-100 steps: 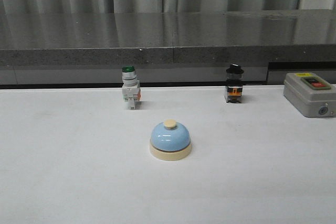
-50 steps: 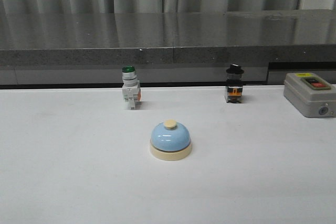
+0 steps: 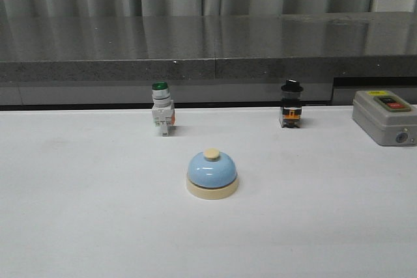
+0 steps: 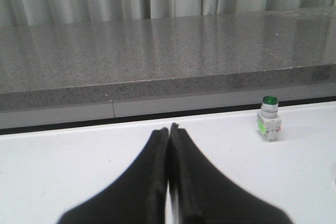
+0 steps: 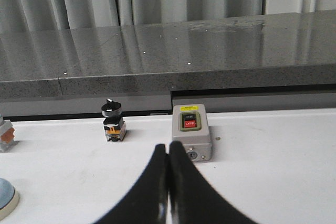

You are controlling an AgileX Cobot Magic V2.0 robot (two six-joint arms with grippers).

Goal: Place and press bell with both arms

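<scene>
So, quick rundown:
Left gripper (image 4: 168, 129): fingers pressed together, holding nothing, well above the table (image 3: 78, 226).
Right gripper (image 5: 168, 148): same deal, closed tight and empty.
Bell (image 3: 212, 174): upright, mid-table, untouched, nearer than the green-capped switch (image 3: 161, 116) and black knob switch (image 3: 290, 112).
Direction: only an edge of the bell (image 5: 6, 198) showing in the right wrist view (absent from the left one).
Nearer arm: probably the right; hard to call.
Long axis: none, round dome.
Grey box (image 5: 191, 139): straight ahead of the right gripper.
</scene>
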